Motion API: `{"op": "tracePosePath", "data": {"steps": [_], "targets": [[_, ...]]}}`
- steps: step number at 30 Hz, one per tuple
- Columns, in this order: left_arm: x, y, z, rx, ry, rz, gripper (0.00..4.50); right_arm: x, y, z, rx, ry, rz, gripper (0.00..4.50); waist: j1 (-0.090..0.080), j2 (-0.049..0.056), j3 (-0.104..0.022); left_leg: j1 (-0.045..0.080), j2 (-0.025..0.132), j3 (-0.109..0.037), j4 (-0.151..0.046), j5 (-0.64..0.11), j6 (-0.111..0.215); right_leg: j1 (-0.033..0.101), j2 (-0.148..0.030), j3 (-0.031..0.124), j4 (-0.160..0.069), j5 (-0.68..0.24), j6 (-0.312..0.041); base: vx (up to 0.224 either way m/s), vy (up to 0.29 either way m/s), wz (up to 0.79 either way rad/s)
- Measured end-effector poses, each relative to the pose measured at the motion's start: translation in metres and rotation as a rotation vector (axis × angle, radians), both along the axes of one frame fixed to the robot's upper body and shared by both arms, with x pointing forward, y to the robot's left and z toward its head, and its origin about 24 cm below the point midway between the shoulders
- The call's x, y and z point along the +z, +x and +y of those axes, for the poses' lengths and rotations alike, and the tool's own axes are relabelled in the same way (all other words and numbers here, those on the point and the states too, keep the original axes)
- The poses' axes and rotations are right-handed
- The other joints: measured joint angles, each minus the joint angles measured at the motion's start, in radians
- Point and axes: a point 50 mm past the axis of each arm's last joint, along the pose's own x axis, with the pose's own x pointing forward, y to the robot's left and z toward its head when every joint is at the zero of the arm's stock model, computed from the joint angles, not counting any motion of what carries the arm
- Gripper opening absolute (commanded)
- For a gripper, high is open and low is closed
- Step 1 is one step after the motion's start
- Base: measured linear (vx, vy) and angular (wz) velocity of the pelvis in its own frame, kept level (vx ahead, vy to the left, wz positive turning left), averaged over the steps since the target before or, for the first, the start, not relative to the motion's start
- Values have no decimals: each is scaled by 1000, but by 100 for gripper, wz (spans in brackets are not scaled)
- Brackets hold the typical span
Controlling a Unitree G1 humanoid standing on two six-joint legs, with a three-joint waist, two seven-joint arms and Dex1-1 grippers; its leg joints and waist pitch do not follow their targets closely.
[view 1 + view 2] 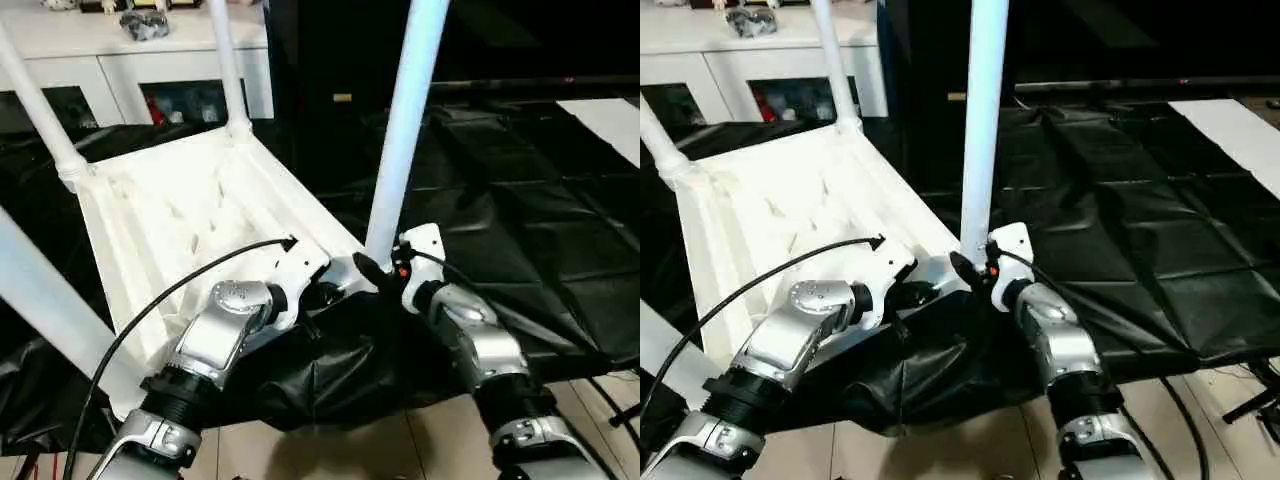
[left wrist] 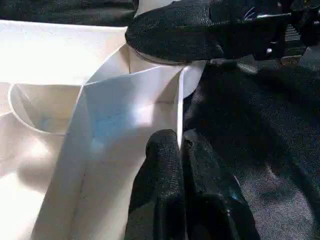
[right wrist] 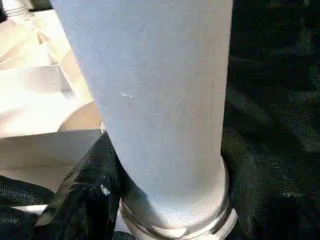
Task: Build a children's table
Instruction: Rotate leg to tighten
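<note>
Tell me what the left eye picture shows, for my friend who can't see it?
A white tabletop lies upside down on black sheeting, with white legs sticking up from its corners. At the near corner, the right gripper is at the foot of one leg. The left gripper pinches the tabletop's rim beside it.

Both my silver forearms reach forward and inward from the lower edge of the head views, converging near the centre. My left tool [image 1: 318, 285] points toward the right, its two black fingers [image 2: 165, 165] pressed together on a thin white edge. A black cable arcs over my left forearm to the wrist housing. My right tool [image 1: 372, 270] points up and to the left, its fingers set apart around the base of an upright white tube, one finger [image 3: 82, 197] lying against the tube's lower end.
</note>
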Motion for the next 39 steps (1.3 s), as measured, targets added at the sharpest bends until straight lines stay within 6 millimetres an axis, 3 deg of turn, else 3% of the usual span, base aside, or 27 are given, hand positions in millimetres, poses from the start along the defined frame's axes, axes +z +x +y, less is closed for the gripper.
{"op": "tracePosePath", "data": {"steps": [4,9,18,20,21,24,26,35,39], "targets": [[1,0,2,-19,6,-4,0,2,1,1,33,-4,-5,355,-1,0,0,1,0,0,0,0,0,-1,0,0,0,0,0,0,0,0],[4,-5,7,-123,-1,12,0,5,-4,-8,194,-32,-34,355,7,0,0,-1,0,1,0,0,0,-2,0,1,1,7,-7,0,0,0],[7,-17,22,-324,0,54,0,14,-38,-47,586,-88,12,355,61,1,0,-3,1,4,0,0,1,-1,-1,1,0,0,-3,0,0,0],[6,-18,24,-351,3,63,0,15,-42,-50,628,-90,31,355,62,1,0,-1,1,6,0,0,1,-1,-1,2,1,1,-3,0,0,0],[6,-18,25,-358,4,63,0,15,-43,-51,638,-87,38,329,60,1,0,0,1,6,0,0,1,0,-1,2,2,1,-3,0,0,0],[5,-19,27,-379,10,72,0,15,-46,-51,645,-83,52,317,58,1,0,0,2,6,0,0,1,0,-1,2,2,1,-2,0,0,0],[5,-19,28,-389,11,75,0,15,-47,-51,648,-82,60,284,58,1,0,0,2,6,0,0,1,0,-1,2,2,1,-2,0,0,0],[5,-21,30,-407,10,86,0,15,-51,-50,651,-75,75,258,58,3,-1,0,2,6,0,0,1,0,-1,2,2,3,-4,0,0,0],[5,-18,32,-349,12,83,0,11,-47,-42,558,-34,60,256,52,4,-2,1,2,6,0,0,0,0,0,2,2,3,-5,0,0,0]]}}
